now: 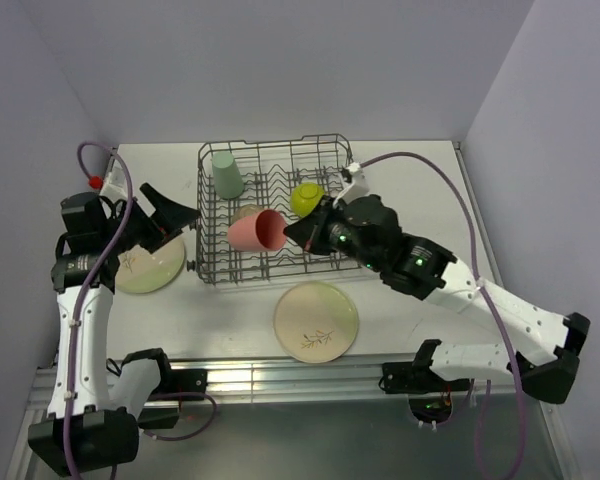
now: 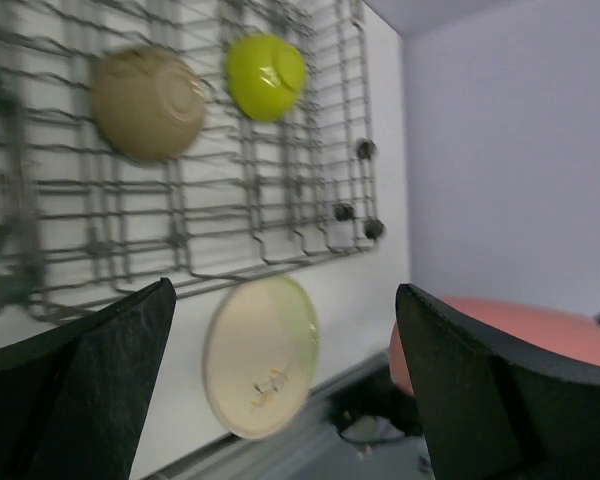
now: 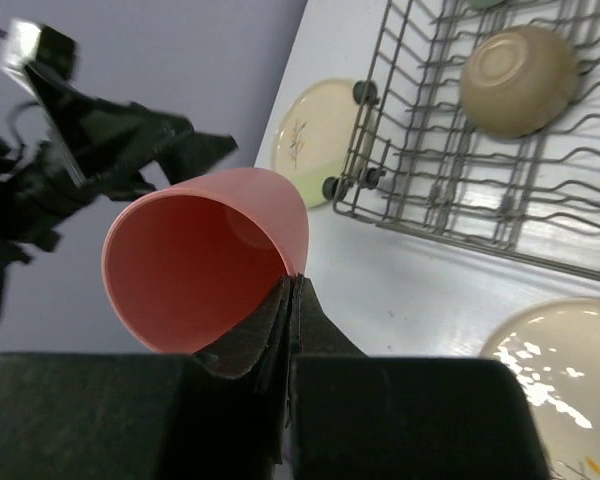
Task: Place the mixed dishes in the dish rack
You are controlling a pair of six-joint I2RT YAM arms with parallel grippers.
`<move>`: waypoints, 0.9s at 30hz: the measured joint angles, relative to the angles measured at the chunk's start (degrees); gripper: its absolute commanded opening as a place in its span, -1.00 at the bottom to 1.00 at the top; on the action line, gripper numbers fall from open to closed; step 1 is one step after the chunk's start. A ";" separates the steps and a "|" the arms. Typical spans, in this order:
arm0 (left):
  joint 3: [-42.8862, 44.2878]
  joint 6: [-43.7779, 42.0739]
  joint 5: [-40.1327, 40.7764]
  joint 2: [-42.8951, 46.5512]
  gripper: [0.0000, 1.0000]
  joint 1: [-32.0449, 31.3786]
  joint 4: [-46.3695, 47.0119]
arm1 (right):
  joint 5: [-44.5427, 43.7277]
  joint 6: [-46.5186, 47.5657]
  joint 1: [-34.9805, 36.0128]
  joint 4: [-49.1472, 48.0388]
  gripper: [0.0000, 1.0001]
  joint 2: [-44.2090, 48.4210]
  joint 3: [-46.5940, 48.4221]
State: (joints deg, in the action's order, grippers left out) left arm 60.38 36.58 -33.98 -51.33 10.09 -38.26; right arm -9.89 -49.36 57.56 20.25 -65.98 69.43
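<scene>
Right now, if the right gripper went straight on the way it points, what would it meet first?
Probably the left gripper: the right gripper, shut on the coral-pink cup, points left across the dish rack at it, cup leading. Heights are unclear.

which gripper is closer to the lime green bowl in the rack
Right. The right gripper, holding the coral-pink cup, is over the dish rack just beside the lime-green bowl; the left gripper is outside its left side, above a cream plate.
</scene>
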 measured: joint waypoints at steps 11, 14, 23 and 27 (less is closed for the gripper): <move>-20.20 27.85 -29.53 -1.81 0.98 -3.48 43.78 | 10.14 2.34 -13.55 1.99 -1.00 12.07 -5.66; -20.35 32.54 -31.19 -1.77 0.98 -7.21 51.28 | 13.14 2.34 -14.73 1.79 -1.00 12.87 -6.58; -22.73 42.71 -32.28 -1.90 0.98 -13.66 66.93 | 19.96 1.01 -16.90 1.29 -1.00 13.70 -7.89; -23.28 44.74 -32.15 -2.58 0.98 -15.45 69.35 | 21.62 0.44 -16.96 0.59 -1.00 14.43 -7.89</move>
State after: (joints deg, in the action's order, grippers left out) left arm 37.10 81.32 -66.13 -53.91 -5.37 31.09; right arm 11.73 -48.93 40.60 20.84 -51.55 61.54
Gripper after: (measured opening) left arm 0.992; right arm 0.009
